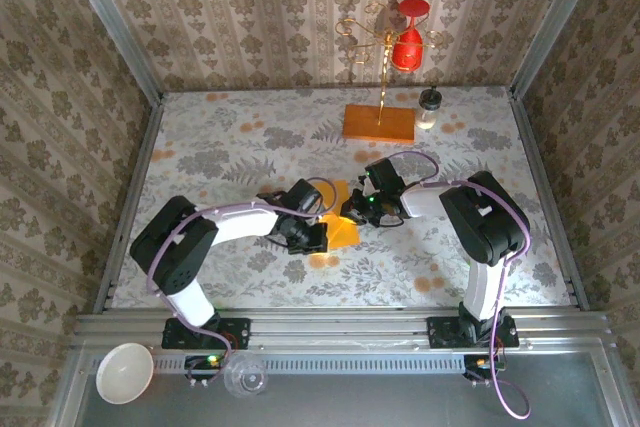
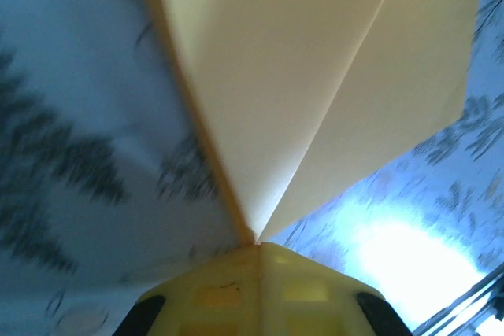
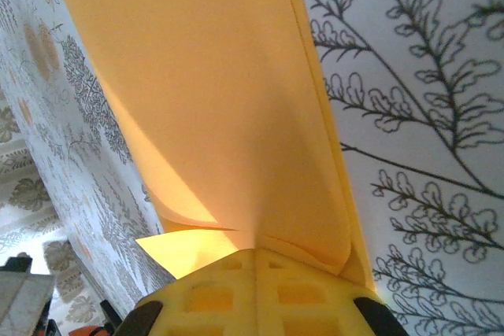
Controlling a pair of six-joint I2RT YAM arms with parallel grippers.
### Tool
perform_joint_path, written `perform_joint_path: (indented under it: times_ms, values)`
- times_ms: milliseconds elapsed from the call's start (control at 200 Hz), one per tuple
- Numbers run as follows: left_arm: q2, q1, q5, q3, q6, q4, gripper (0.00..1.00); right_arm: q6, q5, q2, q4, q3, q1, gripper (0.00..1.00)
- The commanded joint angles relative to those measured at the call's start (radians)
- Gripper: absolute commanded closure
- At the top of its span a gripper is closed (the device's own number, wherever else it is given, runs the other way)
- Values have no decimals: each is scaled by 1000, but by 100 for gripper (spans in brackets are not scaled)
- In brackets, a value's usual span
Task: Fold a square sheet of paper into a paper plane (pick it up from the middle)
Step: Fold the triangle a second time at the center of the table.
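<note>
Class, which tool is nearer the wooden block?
Right. The right tool is on the near side of the wooden block, slightly left; the left tool is farther off, more to the left.

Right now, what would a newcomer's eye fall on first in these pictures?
The orange-yellow paper at the middle of the table, pinched from both sides by the left gripper and the right gripper, both shut on it. Next, the wooden block at the far edge, with a gold wire stand bearing a red piece.
</note>
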Motion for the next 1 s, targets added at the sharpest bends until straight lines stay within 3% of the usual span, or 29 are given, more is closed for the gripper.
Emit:
perform_joint_path:
  times_ms: [0, 210, 515, 995]
  values:
    - [-53, 18, -14, -52, -19, -124, 100, 4, 144, 105, -164, -61, -5, 97]
    - [-135, 46, 8, 27, -44, -39, 100, 11, 132, 95, -148, -63, -5, 96]
    - [14, 65, 15, 108, -92, 82, 100, 31, 119, 86, -126, -60, -5, 96]
    - [122, 102, -4, 141, -71, 83, 100, 18, 54, 21, -92, -21, -8, 90]
